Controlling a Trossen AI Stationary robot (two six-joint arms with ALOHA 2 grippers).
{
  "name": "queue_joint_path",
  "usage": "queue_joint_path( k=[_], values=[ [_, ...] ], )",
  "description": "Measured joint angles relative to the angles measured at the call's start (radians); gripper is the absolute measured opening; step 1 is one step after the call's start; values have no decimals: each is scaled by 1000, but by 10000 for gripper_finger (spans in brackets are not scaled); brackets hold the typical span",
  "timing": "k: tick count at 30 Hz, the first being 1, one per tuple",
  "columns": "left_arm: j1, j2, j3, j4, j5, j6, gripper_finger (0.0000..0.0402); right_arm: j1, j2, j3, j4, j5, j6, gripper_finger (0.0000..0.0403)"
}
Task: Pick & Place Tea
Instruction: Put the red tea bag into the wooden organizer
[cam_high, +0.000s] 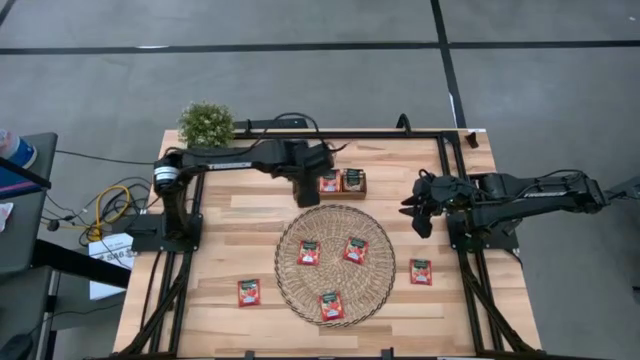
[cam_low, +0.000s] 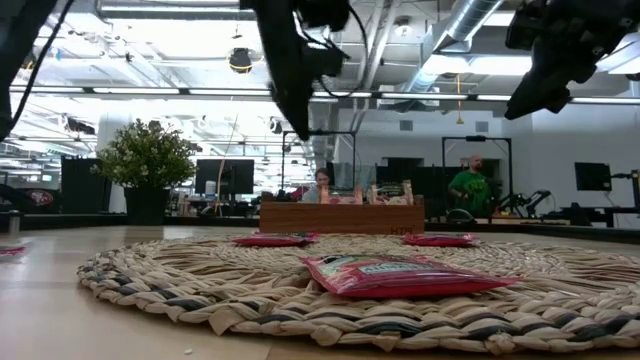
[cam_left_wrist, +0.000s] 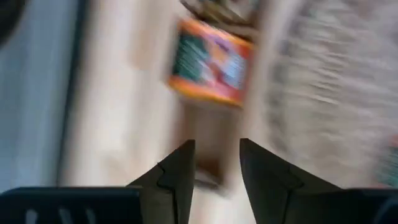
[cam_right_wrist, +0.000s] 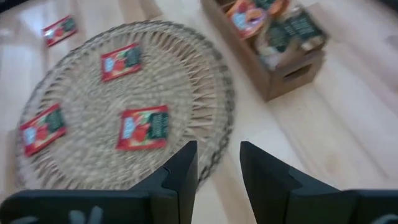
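Three red-orange tea sachets (cam_high: 308, 253) (cam_high: 355, 250) (cam_high: 331, 306) lie flat on the round woven mat (cam_high: 335, 222). One more sachet (cam_high: 248, 292) lies on the table left of the mat, and another (cam_high: 421, 272) lies right of it. The wooden tray (cam_high: 342, 194) beyond the mat holds further sachets (cam_high: 330, 182). My left gripper (cam_high: 305, 197) hangs open above the tray's left end, with nothing between its fingers (cam_left_wrist: 180, 168); a sachet (cam_left_wrist: 211, 61) shows blurred ahead of them. My right gripper (cam_high: 418, 212) waits open and unladen over the table's right side.
A potted plant (cam_high: 207, 122) stands at the table's far left corner. Bare wood lies between the mat and the near edge (cam_high: 330, 340). In the low view the tray (cam_low: 340, 217) stands behind the mat (cam_low: 200, 290), with people in the room beyond.
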Motion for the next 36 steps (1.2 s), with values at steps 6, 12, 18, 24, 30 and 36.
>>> queue_joint_path(
  k=[6,12,18,24,30,36],
  values=[
    [-26,-24,0,-179,144,-278,115,1,1,0,0,-15,-35,113],
    [-115,-25,-81,-174,130,-394,115,1,1,0,-3,-104,-69,113],
    [-244,-42,-219,-169,130,-530,115,2,1,0,-29,-167,-70,113],
    [-397,-138,-337,-183,204,-713,115,1,1,0,-30,-168,-131,113],
    [-561,-175,-415,-187,269,-831,115,2,1,0,-28,-169,-135,113],
    [-663,-169,-446,-185,263,-948,115,2,1,0,-28,-169,-136,113]
  ],
)
